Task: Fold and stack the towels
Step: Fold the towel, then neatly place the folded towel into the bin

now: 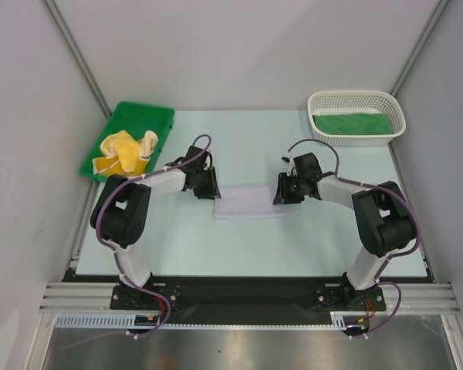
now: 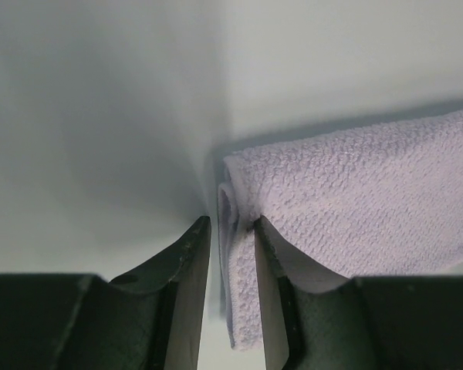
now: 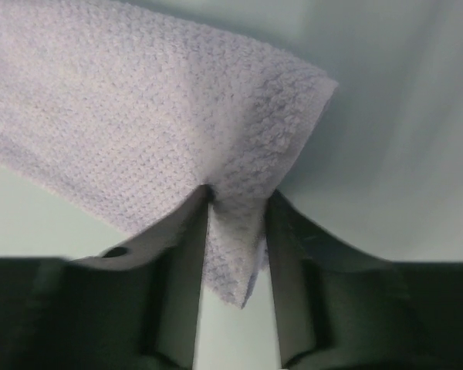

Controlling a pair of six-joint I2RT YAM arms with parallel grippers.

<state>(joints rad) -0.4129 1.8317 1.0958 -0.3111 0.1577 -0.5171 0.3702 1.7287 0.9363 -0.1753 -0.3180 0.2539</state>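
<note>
1. Lying flat at the centre of the top view, the pale lavender terry-cloth towel (image 1: pixel 251 204) has its long axis running left to right across the frame, straight from one arm's tool to the other's.
2. The left gripper (image 2: pixel 231 223) sits at the towel's left short end and is the nearer arm for that end. Its jaws stand apart around the doubled edge. A sliver of table shows between one finger and the cloth, so it is not clamped.
3. The right gripper (image 3: pixel 238 194) sits at the right short end. A corner of the cloth fills the space between its jaws and bunches above them, but they are still closing on the towel.
4. Both tools point inward along that axis with the towel between them.
5. The coming move is probably a lift by the right arm alone, which needs the left end to be free. The left jaws should open and let the towel go while the right jaws close.
6. Crumpled yellow cloth towels (image 1: pixel 127 150) fill the green plastic tray (image 1: pixel 145 107) at upper left. A folded green cloth towel (image 1: pixel 351 123) lies in the white mesh basket (image 1: pixel 355 95) at upper right, well apart from the work.
</note>
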